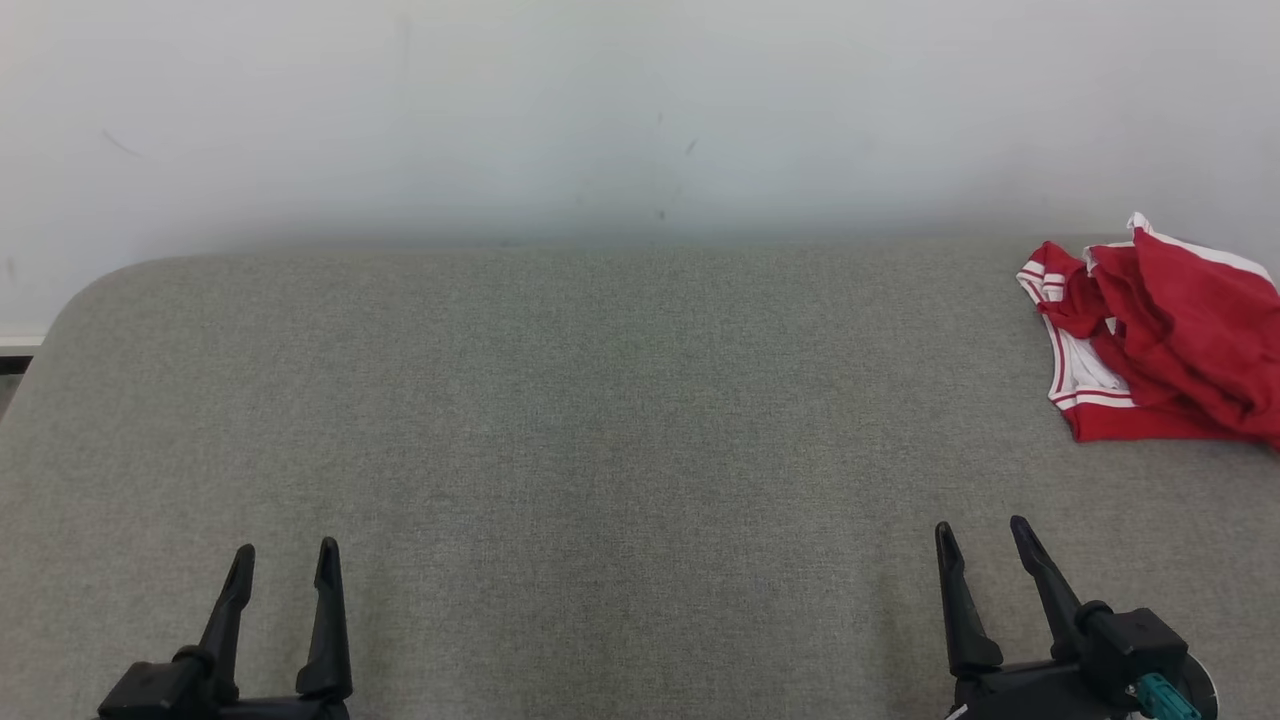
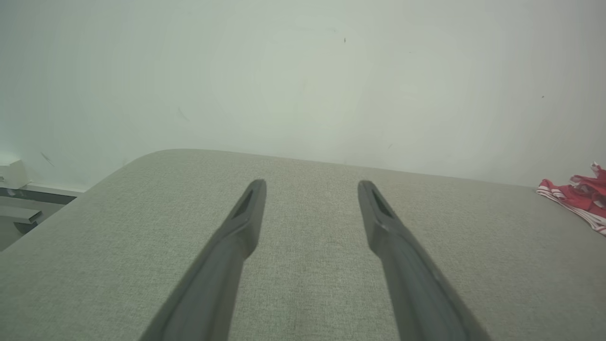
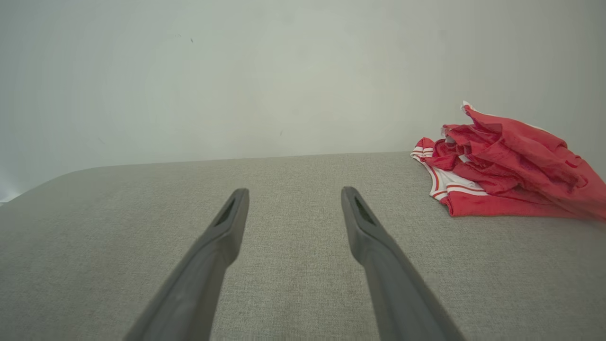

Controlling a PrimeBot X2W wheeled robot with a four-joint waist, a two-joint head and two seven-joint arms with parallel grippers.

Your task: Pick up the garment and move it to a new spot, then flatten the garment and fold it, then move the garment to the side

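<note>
red white-trimmed garment (image 1: pixel 1170 330) crumpled at 2 o'clock on grey cushion (image 1: pixel 600 400). It lies at 1 o'clock from right gripper (image 1: pixel 980 527), not touching; left gripper (image 1: pixel 286 547) well apart. Both spread wide, empty.

Red garment (image 1: pixel 1180 340) with white stripes — grey cushion (image 1: pixel 560 400), black pincers.

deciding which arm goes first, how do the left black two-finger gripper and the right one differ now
The left black two-finger gripper sits far from the crumpled red garment with white trim; the right black two-finger gripper sits much nearer, below it in the head view. The left's fingers point almost straight up that view; the right's lean leftward. Both are open and empty over the grey fabric surface.
</note>
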